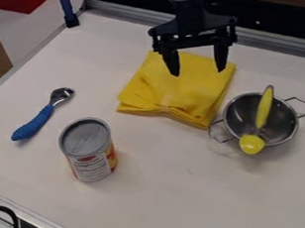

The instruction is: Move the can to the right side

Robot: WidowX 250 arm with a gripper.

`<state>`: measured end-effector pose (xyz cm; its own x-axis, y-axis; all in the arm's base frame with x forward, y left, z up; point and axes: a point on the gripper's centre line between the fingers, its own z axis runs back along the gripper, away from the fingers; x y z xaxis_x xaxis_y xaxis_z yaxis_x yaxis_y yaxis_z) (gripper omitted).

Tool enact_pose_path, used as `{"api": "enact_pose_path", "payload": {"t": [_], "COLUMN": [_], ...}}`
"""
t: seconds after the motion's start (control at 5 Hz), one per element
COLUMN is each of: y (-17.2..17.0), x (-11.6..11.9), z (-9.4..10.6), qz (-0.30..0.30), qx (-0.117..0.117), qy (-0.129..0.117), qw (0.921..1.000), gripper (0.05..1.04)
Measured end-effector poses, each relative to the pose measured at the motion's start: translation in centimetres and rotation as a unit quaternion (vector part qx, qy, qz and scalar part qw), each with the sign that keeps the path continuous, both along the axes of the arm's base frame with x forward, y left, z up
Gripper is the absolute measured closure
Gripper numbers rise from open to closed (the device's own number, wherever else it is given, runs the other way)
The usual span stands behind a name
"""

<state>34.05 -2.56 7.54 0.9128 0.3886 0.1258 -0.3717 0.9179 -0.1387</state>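
Down and to the left of the open jaws, well apart from them, the can (pixel 90 153) stands upright on the table (pixel 188 197). It is in the left half of the frame, a little below mid-height, with its grey metal top facing up and a white, red and yellow label around its side. The black gripper (pixel 197 72) hangs from the top edge, right of centre, its two jaws spread wide and pointing down over the yellow cloth (pixel 173 92). That folded cloth lies in the upper middle of the frame, between the can and the pot but higher than both.

The small metal pot (pixel 238 110) sits right of centre, with a wire handle on either side. A yellow utensil (pixel 266 108) leans across it, its rounded end at the near rim and its other end reaching past the far rim. Up and to the left of the can, near but apart from it, lies a spoon (pixel 35 124) with a blue handle, its metal bowl toward the upper right.
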Motion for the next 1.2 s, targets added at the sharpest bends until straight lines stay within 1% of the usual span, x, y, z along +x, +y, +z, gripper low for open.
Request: {"api": "enact_pose_path", "payload": {"t": [0.2,0.4,0.6,0.8,1.0,1.2], "y": [0.1,2.6,6.4,10.0,13.9,16.2], "x": [-0.4,-0.4,-1.1,-3.0,-4.8,-7.9], "z": [-1.3,-1.7,-2.1,-3.0,-2.5,-3.1], "qz": [-0.001,0.026,0.058,0.088,0.129,0.219], "qx": [0.001,-0.016,-0.002,0.018,0.034,0.054], "qy": [0.020,0.014,0.024,0.021,-0.001,-0.006], "qw": [0.9998,0.9994,0.9980,0.9958,0.9911,0.9742], "gripper": [0.084,0.084,0.084,0.084,0.084,0.084]}}
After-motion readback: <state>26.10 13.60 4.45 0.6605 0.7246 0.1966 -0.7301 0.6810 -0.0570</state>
